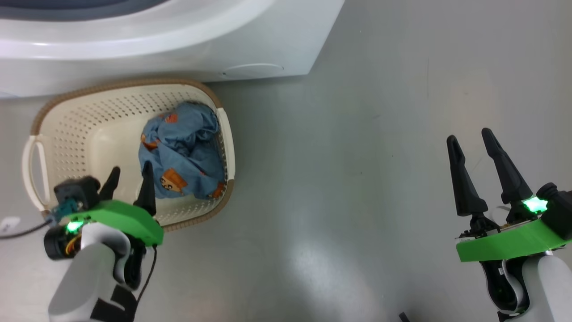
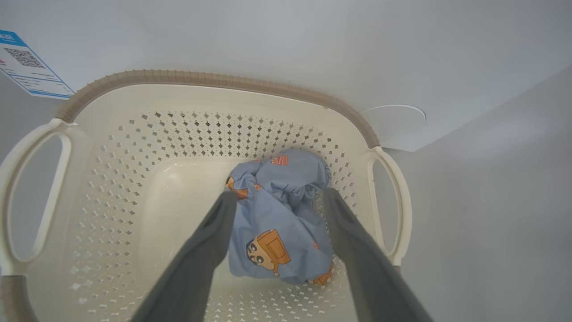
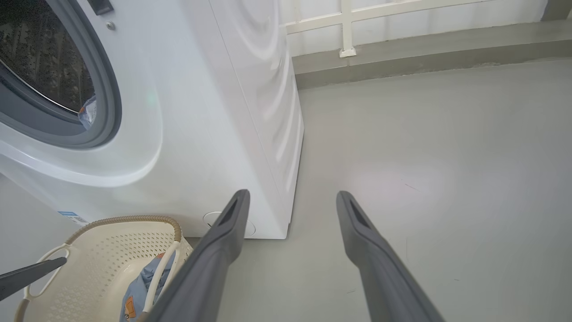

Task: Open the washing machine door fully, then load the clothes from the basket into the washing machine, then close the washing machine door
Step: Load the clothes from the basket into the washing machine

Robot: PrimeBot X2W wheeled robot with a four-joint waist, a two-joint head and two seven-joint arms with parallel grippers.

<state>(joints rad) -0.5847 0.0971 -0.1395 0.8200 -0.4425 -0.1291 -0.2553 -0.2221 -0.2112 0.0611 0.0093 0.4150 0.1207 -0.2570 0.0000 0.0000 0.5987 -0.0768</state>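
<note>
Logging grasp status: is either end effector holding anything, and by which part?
Nothing held: left end effector open over the blue garment in the basket; right end effector open over floor.

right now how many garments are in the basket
1: the blue cartoon-print garment lies bunched at the right end of the cream basket in the head view. Another could hide beneath it.

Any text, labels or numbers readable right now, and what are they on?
No words or numbers can be read.
Label sticker on the washing machine: QR code and blue header, print too small to read.
Blue garment in the basket: orange cartoon prints, no lettering visible.
</note>
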